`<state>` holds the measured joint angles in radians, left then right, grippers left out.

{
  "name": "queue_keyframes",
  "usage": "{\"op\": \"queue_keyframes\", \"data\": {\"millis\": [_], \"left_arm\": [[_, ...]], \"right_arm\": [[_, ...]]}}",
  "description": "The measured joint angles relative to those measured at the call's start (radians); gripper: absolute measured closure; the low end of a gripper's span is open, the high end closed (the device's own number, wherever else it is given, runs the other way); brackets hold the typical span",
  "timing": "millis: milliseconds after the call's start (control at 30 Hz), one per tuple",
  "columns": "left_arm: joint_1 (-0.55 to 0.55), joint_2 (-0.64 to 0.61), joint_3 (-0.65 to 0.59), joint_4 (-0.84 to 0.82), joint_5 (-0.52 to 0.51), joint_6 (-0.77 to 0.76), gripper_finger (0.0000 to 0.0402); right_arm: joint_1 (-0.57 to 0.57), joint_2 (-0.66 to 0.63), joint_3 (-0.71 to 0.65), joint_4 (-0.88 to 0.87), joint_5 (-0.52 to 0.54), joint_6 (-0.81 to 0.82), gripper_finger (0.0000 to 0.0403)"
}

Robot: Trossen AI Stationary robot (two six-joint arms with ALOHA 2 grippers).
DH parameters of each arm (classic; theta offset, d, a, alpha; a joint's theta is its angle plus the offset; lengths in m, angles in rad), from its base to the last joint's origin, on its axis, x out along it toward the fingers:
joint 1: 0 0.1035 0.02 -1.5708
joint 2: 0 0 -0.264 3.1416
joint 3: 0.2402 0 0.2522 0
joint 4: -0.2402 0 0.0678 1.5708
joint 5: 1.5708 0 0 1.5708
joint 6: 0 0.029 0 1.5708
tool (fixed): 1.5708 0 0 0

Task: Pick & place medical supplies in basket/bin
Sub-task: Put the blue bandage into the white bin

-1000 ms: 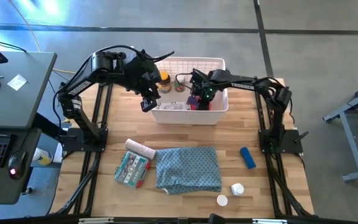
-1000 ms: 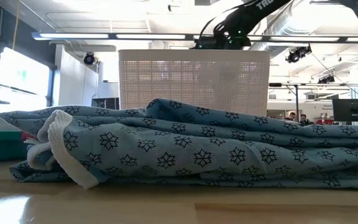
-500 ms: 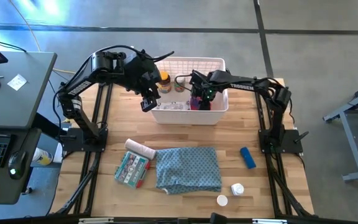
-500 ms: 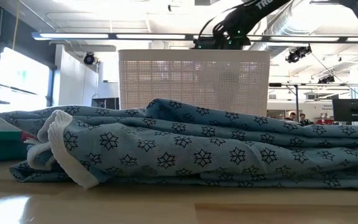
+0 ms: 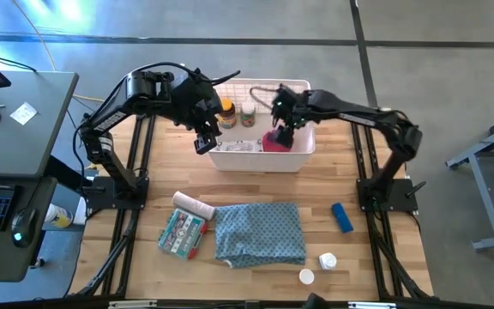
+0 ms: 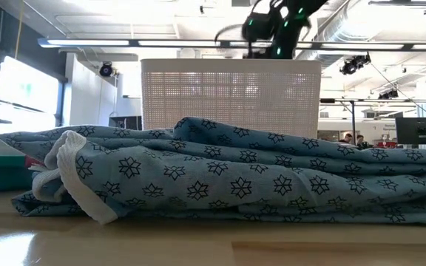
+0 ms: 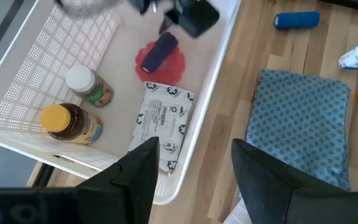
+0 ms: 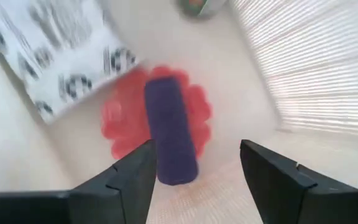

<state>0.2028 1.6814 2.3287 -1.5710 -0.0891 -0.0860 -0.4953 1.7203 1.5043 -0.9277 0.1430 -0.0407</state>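
The white rectangular plastic basket with latticed sides (image 5: 301, 148) is set at the far middle of the wooden worktop (image 5: 153, 206), within reach of both arms. The right claw (image 5: 283, 120) is held above the right end of the basket, its fingers apart and nothing between them. Directly below it, a dark purple tube (image 8: 169, 129) is seen lying across a pink-red disc (image 8: 119, 118) on the basket floor, so the tube is judged to have been released there. Also inside the basket are a white printed packet (image 7: 162, 125), an amber bottle with a yellow cap (image 7: 70, 122) and a small bottle with a white cap (image 7: 89, 86), the two bottles lying toward the left end.

The left claw (image 5: 204, 139) is held at the basket's left near corner, its fingers spread and empty; it appears to be kept there out of the right arm's way.

Several supplies are left on the near part of the worktop: a white bandage roll (image 5: 194, 206) and a teal printed box (image 5: 181, 233) at the left, a blue tube (image 5: 341, 217) at the right, and a white pill bottle (image 5: 327, 260) with a white cap (image 5: 306, 276) beside it. A blue-grey patterned cloth (image 5: 260, 233) lies folded between them. The task is judged to be roughly half done.
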Motion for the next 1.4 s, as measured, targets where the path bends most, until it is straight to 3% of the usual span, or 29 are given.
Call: {"op": "queue_keyframes", "data": {"millis": [433,567,900,1033,1267,1400], "left_arm": [[0.000,0.000,-0.001,0.057,-0.028,0.007,0.0167],[0.000,0.000,-0.001,0.059,-0.028,0.028,0.0167],[0.000,0.000,-0.001,0.058,-0.028,0.059,0.0167],[0.000,0.000,-0.001,0.057,-0.028,0.091,0.0167],[0.000,0.000,-0.001,0.050,-0.029,0.140,0.0167],[0.001,0.000,-0.001,0.049,-0.047,0.184,0.0167]], "right_arm": [[0.049,-0.386,0.001,0.043,-0.013,0.335,0.0188],[0.080,-0.461,0.002,-0.090,-0.030,0.531,0.0195],[0.235,-0.498,-0.008,-0.541,-0.228,0.843,0.0202],[0.317,-0.498,-0.083,-0.548,-0.255,0.930,0.0203],[0.464,-0.497,-0.350,-0.525,-0.453,1.039,0.0206],[0.559,-0.497,-0.502,-0.427,-0.531,1.102,0.0207]]}}
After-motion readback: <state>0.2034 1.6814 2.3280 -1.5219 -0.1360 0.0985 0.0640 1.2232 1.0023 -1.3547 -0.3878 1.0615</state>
